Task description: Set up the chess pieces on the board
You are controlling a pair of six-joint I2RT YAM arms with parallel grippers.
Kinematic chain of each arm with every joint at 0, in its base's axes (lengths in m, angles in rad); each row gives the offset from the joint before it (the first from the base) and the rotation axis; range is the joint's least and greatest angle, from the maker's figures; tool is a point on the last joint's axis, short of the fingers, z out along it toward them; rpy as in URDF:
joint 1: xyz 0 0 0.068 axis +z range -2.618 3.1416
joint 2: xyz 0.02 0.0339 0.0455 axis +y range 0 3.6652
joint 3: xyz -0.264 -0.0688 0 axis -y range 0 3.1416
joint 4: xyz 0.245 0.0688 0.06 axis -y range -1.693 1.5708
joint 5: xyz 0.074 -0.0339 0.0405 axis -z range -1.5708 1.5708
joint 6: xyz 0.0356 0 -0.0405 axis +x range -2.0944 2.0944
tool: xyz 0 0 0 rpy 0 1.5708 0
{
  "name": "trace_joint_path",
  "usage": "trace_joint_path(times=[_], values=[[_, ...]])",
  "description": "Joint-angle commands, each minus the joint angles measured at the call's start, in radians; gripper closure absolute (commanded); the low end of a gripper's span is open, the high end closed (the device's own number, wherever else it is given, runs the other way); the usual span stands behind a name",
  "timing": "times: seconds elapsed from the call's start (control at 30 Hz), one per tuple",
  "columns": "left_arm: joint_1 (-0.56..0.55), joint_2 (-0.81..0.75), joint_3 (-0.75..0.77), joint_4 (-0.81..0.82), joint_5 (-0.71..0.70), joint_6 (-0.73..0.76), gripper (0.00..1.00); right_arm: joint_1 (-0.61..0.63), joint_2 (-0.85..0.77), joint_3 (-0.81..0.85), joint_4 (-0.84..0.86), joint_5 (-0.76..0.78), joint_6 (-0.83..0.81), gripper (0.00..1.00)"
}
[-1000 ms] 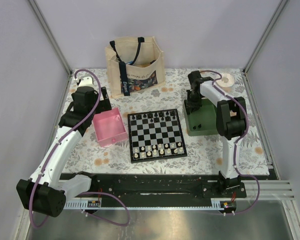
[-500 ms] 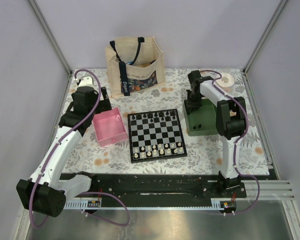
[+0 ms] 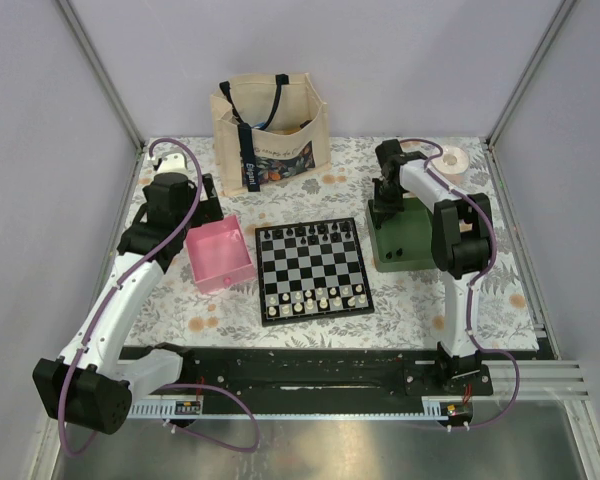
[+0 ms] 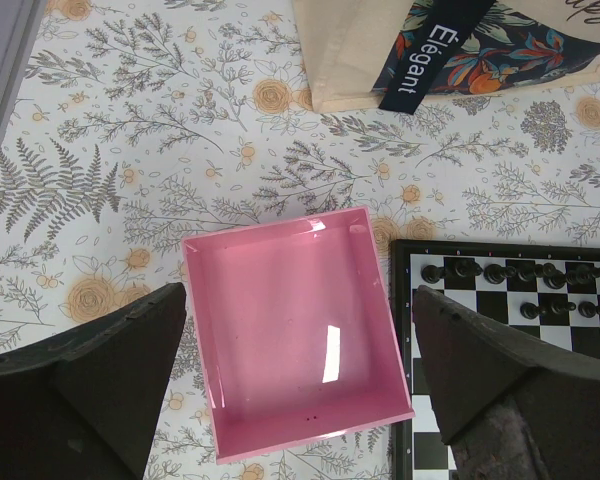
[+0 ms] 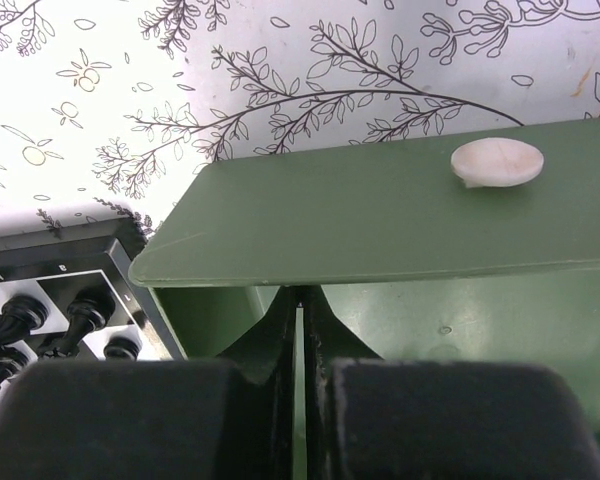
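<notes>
The chequered board (image 3: 312, 265) lies in the middle of the table. Black chess pieces (image 3: 318, 232) stand along its far rows and white ones along the near rows. My right gripper (image 3: 383, 214) is down inside the green tray (image 3: 408, 248). In the right wrist view its fingers (image 5: 300, 296) are shut to a thin slit against the tray's wall (image 5: 380, 220). No piece shows between them. Black pieces (image 5: 80, 312) stand at the board's corner to the left. My left gripper (image 4: 300, 295) hangs open above the empty pink tray (image 4: 290, 330), beside the board (image 4: 500, 300).
A beige tote bag (image 3: 270, 130) stands at the back. A small white knob sits on the green tray's outer wall. A white round object (image 3: 450, 158) sits at the back right corner. Grey walls enclose the table.
</notes>
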Motion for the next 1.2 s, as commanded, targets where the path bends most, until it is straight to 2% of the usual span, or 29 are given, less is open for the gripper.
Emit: trace_joint_path(times=[0.0,0.4,0.47,0.67,0.7,1.17], values=[[-0.002,-0.024,0.014,0.038,0.01,0.002,0.01,0.002,-0.076,-0.039,0.04,0.016,0.003,1.0],[-0.002,-0.024,0.015,0.038,0.017,0.001,0.01,0.003,-0.25,-0.085,0.04,0.025,0.006,1.0],[-0.002,-0.022,0.014,0.038,0.019,-0.001,0.01,0.003,-0.243,-0.094,0.049,0.017,0.008,0.88],[-0.002,-0.025,0.014,0.038,0.017,0.002,0.01,0.002,-0.117,-0.056,0.021,-0.015,0.003,0.66],[-0.002,-0.025,0.014,0.038,0.014,0.002,0.01,0.002,-0.102,-0.05,0.018,-0.014,0.003,0.65],[-0.002,-0.016,0.014,0.038,0.011,0.004,0.01,0.002,-0.008,0.014,0.003,-0.035,0.009,0.65]])
